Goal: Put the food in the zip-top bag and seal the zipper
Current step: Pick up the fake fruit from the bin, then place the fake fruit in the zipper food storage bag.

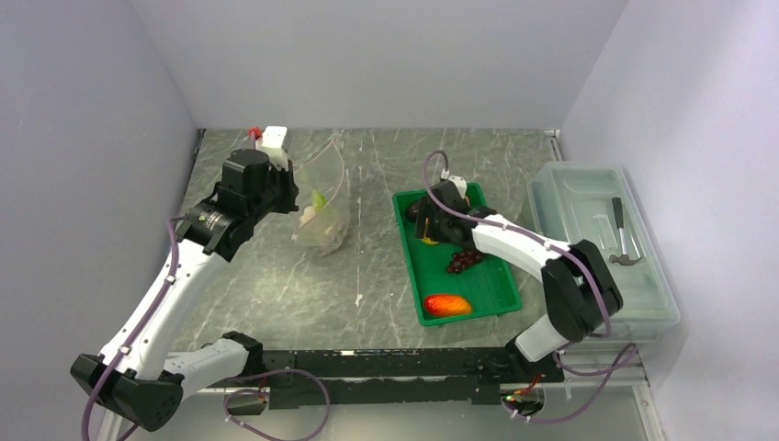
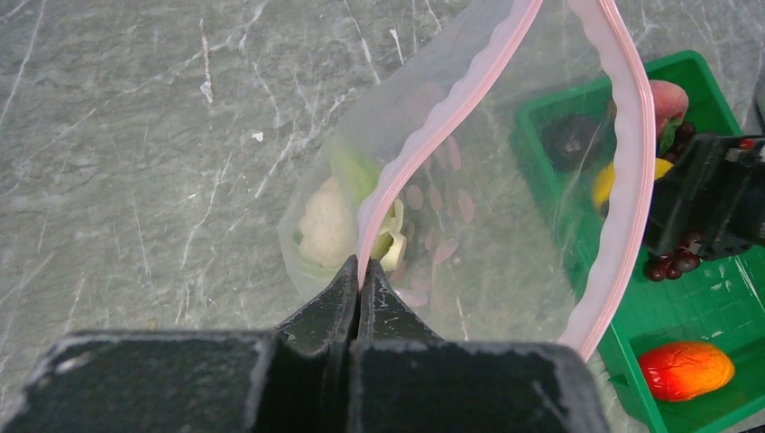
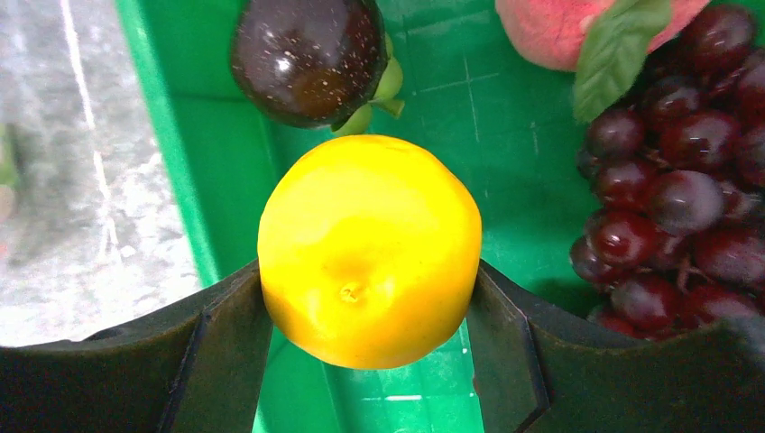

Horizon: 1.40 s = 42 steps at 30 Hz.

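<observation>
The clear zip-top bag (image 1: 323, 197) stands open on the table, and it also shows in the left wrist view (image 2: 487, 207). My left gripper (image 2: 361, 271) is shut on its pink zipper (image 2: 424, 135) and holds the mouth up. The white cauliflower (image 2: 329, 221) lies inside the bag. My right gripper (image 3: 368, 298) is shut on the yellow lemon (image 3: 368, 248) over the green tray (image 1: 496, 289). The grape bunch (image 3: 677, 171), a small dark round fruit (image 3: 307, 54) and the red-orange fruit (image 1: 447, 305) lie in the tray.
A pink peach-like fruit with a green leaf (image 3: 577, 27) lies at the tray's far end. A large clear lidded box (image 1: 602, 243) with a grey hammer (image 1: 623, 239) stands at the right. The white mount on my left gripper shows at the back left.
</observation>
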Available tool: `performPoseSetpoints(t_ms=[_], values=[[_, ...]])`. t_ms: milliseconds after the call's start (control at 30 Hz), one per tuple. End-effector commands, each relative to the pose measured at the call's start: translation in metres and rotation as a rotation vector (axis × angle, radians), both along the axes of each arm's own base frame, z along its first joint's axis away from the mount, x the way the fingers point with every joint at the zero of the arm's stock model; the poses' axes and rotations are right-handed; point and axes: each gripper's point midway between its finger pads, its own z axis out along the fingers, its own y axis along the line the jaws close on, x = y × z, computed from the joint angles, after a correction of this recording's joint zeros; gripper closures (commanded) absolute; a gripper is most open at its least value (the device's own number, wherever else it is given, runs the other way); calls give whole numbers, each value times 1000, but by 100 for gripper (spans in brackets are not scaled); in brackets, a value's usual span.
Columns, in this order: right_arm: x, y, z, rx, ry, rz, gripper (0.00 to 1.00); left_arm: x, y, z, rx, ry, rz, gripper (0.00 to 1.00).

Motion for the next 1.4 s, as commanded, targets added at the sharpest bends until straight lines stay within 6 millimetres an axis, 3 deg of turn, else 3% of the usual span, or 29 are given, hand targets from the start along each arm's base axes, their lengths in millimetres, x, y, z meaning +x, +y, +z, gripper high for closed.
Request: performPoseSetpoints(t_ms=[0, 300, 700, 1000, 1200, 1367], values=[[10, -5, 57, 37, -135, -24, 62, 1, -1, 17, -26, -62, -13, 100], [0, 6, 146, 129, -289, 53, 67, 0, -1, 18, -28, -66, -13, 100], [-28, 79, 285, 252, -533, 246, 66, -3, -1, 21, -34, -75, -18, 100], [-37, 130, 336, 321, -623, 347, 66, -3, -3, 22, -41, -77, -26, 100], [-43, 163, 350, 354, -655, 410, 65, -4, -5, 23, -50, -77, -39, 100], [-42, 186, 348, 360, -649, 441, 65, -5, -8, 25, -58, -83, -55, 100]])
